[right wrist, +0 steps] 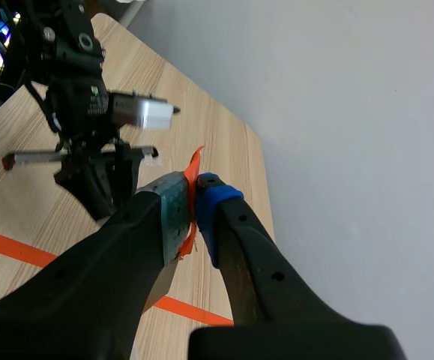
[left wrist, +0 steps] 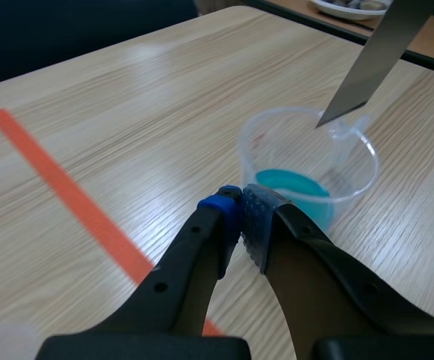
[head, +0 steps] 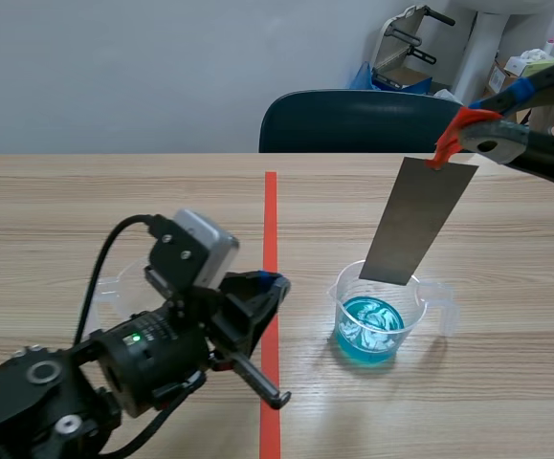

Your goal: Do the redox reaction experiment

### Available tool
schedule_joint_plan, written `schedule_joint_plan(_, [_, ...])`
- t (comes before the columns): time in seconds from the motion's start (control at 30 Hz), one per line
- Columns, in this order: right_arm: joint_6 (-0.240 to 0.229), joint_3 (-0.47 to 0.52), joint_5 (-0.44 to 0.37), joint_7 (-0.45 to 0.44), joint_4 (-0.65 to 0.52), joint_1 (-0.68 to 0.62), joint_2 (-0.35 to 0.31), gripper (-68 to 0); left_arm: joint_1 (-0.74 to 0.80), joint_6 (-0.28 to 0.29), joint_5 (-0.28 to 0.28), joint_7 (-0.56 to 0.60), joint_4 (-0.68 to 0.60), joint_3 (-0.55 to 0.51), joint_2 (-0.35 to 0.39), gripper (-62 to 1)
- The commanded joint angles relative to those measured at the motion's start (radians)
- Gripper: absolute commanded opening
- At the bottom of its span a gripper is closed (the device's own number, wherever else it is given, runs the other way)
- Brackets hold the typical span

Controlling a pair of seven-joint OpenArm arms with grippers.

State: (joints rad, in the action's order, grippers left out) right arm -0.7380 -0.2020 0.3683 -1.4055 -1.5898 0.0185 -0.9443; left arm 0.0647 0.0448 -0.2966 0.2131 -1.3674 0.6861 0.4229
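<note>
While right pincer [right wrist: 196, 208] clamps orange clip [head: 456, 131] of metal strip [head: 418, 222] over beaker [head: 343, 314], left pincer [left wrist: 240, 215] closed empty, chair [head: 353, 122] behind.

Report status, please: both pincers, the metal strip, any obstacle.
Left pincer shut, empty, beside the beaker. Right pincer shut on orange clip; metal strip hangs over the beaker, not yet in blue liquid. Nothing blocks it.

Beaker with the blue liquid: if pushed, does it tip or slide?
Probably slides: the clear plastic beaker looks light, with only a shallow pool of blue liquid low down. A push at the rim could tip it, and the liquid would likely slosh.
</note>
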Motion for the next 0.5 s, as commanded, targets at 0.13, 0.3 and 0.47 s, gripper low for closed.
schedule_joint_plan(0.13, [-0.008, 0.019, -0.024, -0.014, -0.008, 0.009, -0.011, -66.7, 0.217, -0.001, -0.006, 0.005, -0.193, -0.161, 0.097, -58.6])
schedule_joint_plan(0.3, [-0.008, 0.019, -0.024, -0.014, -0.008, 0.009, -0.011, -66.7, 0.435, -0.001, -0.006, 0.003, -0.323, -0.310, 0.166, -58.6])
schedule_joint_plan(0.47, [-0.008, 0.019, -0.024, -0.014, -0.008, 0.009, -0.011, -66.7, 0.661, -0.002, -0.006, 0.003, -0.423, -0.482, 0.182, -58.6])
